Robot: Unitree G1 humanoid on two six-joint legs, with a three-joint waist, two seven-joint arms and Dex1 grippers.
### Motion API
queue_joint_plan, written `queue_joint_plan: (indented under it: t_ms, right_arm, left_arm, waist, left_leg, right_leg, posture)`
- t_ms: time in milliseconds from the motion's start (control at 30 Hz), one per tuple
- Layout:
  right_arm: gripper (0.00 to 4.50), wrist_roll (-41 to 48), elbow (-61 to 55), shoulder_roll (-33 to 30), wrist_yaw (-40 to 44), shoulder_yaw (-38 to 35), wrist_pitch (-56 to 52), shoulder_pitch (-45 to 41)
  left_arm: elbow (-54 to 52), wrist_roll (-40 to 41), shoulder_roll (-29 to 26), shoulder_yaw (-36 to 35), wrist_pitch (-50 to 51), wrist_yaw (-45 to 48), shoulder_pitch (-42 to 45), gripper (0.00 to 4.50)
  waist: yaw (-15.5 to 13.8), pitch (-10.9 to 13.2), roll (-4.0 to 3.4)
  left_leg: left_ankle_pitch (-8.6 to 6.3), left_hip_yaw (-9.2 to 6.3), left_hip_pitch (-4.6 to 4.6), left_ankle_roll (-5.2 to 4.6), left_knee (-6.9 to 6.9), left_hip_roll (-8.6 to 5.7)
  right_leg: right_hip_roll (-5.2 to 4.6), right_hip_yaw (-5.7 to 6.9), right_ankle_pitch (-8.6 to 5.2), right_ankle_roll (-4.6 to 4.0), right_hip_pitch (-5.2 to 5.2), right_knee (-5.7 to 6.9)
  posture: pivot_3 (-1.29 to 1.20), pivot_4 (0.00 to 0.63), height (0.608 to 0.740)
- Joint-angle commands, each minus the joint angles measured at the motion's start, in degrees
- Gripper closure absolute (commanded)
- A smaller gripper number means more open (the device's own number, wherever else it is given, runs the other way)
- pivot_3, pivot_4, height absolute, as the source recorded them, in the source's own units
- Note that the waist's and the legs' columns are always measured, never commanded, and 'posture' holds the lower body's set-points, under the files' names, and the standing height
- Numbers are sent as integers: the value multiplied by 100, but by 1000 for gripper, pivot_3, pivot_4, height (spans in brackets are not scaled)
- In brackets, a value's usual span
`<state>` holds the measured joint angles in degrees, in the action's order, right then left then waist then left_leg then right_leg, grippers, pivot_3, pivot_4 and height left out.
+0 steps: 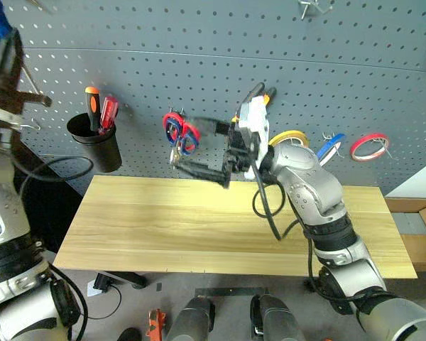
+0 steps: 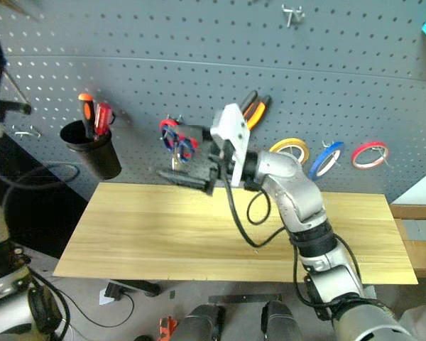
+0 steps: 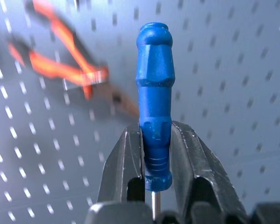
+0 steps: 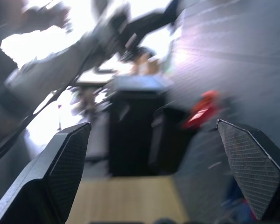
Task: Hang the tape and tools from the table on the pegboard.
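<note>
The blue-handled screwdriver stood closest to the lens, clamped by the handle base in the left gripper, raised before the pegboard beside the hung pliers. To seat it well, the shaft should probably be lowered straight into a free holder. The right gripper hovered wide apart, empty, above the worktop.

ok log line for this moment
left gripper: shut on blue screwdriver, near pegboard | right gripper: open, empty, above table
</note>
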<state>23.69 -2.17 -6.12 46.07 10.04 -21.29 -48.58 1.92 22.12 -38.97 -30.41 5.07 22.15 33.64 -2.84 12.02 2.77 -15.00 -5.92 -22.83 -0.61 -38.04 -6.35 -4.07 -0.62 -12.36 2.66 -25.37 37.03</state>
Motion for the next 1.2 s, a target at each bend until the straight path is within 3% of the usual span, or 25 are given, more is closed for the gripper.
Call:
queue_joint_plan:
  t_ms: [33, 333, 567, 967, 1000, 1133, 1200]
  right_arm:
    - [0, 113, -269, 41, -117, -142, 7, -84]
    - [0, 88, -454, 23, -253, -88, -61, -24]
    - [0, -9, -327, -123, -219, -96, 42, -94]
    - [0, -121, 31, -260, -29, -140, 315, -325]
    - [0, -106, 11, -292, 19, -148, 304, -308]
    - [0, 434, -459, -740, 710, -186, -118, 81]
    - [0, 575, -588, -910, 900, -152, -234, 291]
  left_arm:
    - [515, -142, 111, 118, -697, 66, 296, 4052]
    - [1546, -253, 600, 439, -1218, 218, 48, 4052]
    - [972, -184, 755, 379, -588, -290, -497, 4052]
    - [324, 129, 544, 186, -414, -7, -850, 56]
    - [99, 301, 507, 154, -338, 144, -943, 21]
    - [-1537, 2848, 357, -504, 1224, 713, -1653, 21]
    - [-1946, 3550, 223, -643, 1837, 1038, -2314, 21]
  waist:
    - [8, -1, 2]
    - [144, -4, 3]
    - [212, -53, -5]
    - [271, -105, 4]
    - [277, -105, 4]
    - [288, -105, 5]
    - [294, -106, 2]
  left_leg:
    - [0, -1, -1, 0, -1, 0]
    - [0, -4, -4, -1, -4, 0]
    - [0, -1, -3, -1, -3, 4]
    - [0, 3, 2, -1, -7, 2]
    - [0, 5, 1, -1, -7, 2]
    - [-1, 2, -5, -2, -7, 4]
    - [-2, -2, -3, -4, -6, 7]
  right_leg:
    - [0, 2, 0, 0, 0, -1]
    - [-2, 4, 0, 0, 2, 1]
    - [-2, 0, 0, 0, -1, 7]
    - [-2, -3, 1, 0, 3, 10]
    - [-2, -5, 1, 0, 2, 10]
    - [-4, -9, 1, -1, 3, 4]
    - [-5, -18, 1, -1, 5, 2]
  posture:
    - [131, 162, 740]
    - [88, 145, 740]
    - [81, 126, 740]
    - [85, 112, 740]
    - [88, 116, 740]
    - [98, 134, 740]
    - [96, 136, 740]
